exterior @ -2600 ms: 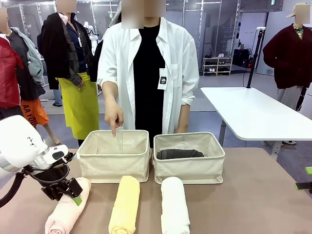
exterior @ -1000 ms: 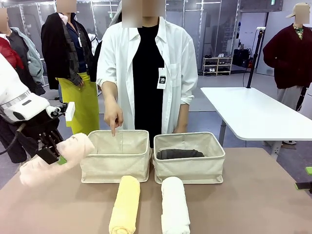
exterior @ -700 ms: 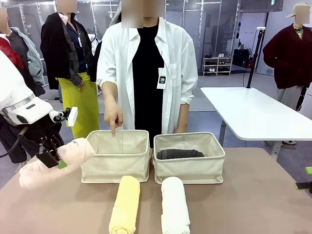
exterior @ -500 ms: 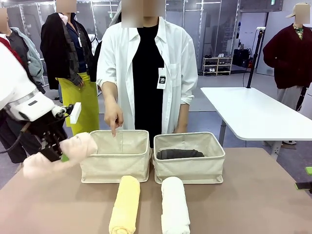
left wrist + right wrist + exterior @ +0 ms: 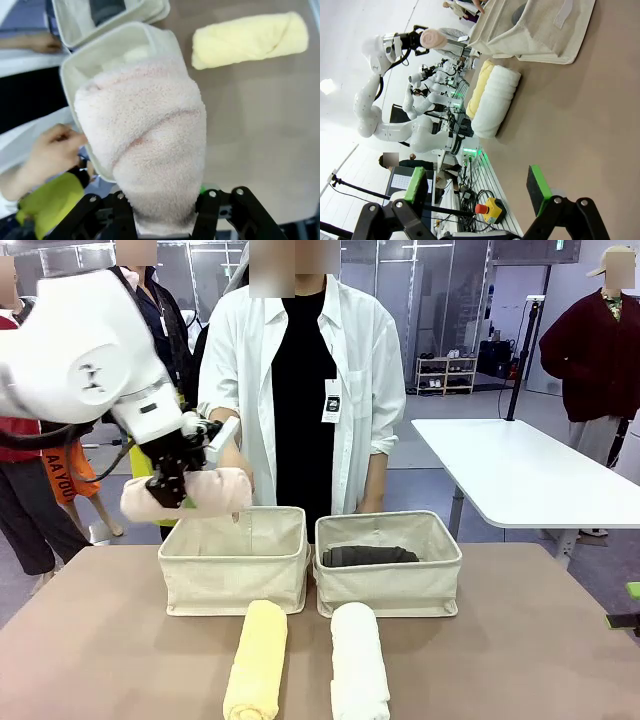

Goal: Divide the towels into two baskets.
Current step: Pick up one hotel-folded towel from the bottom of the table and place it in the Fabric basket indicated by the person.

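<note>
Clamps the pink towel (image 5: pixel 205 490) in the left tool (image 5: pixel 178 498), now lifted from the near-left corner of the tabletop (image 5: pixel 520 640) to just over the far-left corner of the left basket (image 5: pixel 235 575), so probably ready to drop it in, and keeps the right tool (image 5: pixel 476 186) spread apart.

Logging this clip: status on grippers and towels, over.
Left gripper shut on pink towel, above left basket. Right gripper open. On table: yellow towel, white towel. Person's hand at that basket's rim.
</note>
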Motion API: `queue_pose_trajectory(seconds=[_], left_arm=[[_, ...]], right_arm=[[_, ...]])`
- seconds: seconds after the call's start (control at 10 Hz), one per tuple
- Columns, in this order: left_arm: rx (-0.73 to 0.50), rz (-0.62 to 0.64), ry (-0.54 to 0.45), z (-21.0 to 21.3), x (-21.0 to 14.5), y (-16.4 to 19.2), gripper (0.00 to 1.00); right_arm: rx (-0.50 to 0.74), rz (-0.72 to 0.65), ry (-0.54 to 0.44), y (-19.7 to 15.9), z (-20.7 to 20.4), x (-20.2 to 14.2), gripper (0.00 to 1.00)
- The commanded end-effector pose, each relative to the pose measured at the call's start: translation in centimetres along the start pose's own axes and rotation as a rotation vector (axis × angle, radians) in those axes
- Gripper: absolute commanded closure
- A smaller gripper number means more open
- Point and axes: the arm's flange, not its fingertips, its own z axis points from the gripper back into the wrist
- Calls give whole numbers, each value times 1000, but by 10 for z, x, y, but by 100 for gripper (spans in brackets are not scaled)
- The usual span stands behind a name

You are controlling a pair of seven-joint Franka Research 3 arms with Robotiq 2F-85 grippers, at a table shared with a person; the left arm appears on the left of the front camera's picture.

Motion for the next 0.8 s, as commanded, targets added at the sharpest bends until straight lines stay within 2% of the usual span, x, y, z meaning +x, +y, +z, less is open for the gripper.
queue_pose_trajectory(seconds=[0.0, 0.3, 0.4, 0.5, 0.7], left_arm=[[-35, -66, 33, -19, 3, 46, 63], [-120, -126, 41, -76, 15, 88, 63], [-142, -112, 40, -97, 13, 96, 63], [-155, -98, 57, -116, 7, 102, 63], [-187, -78, 28, -147, -1, 106, 63]], right_arm=[[-1, 6, -14, 3, -2, -2, 0], [-1, 6, -14, 3, -2, -2, 0], [-1, 6, -14, 3, -2, -2, 0], [-1, 6, -14, 3, -2, -2, 0], [-1, 6, -14, 3, -2, -2, 0]])
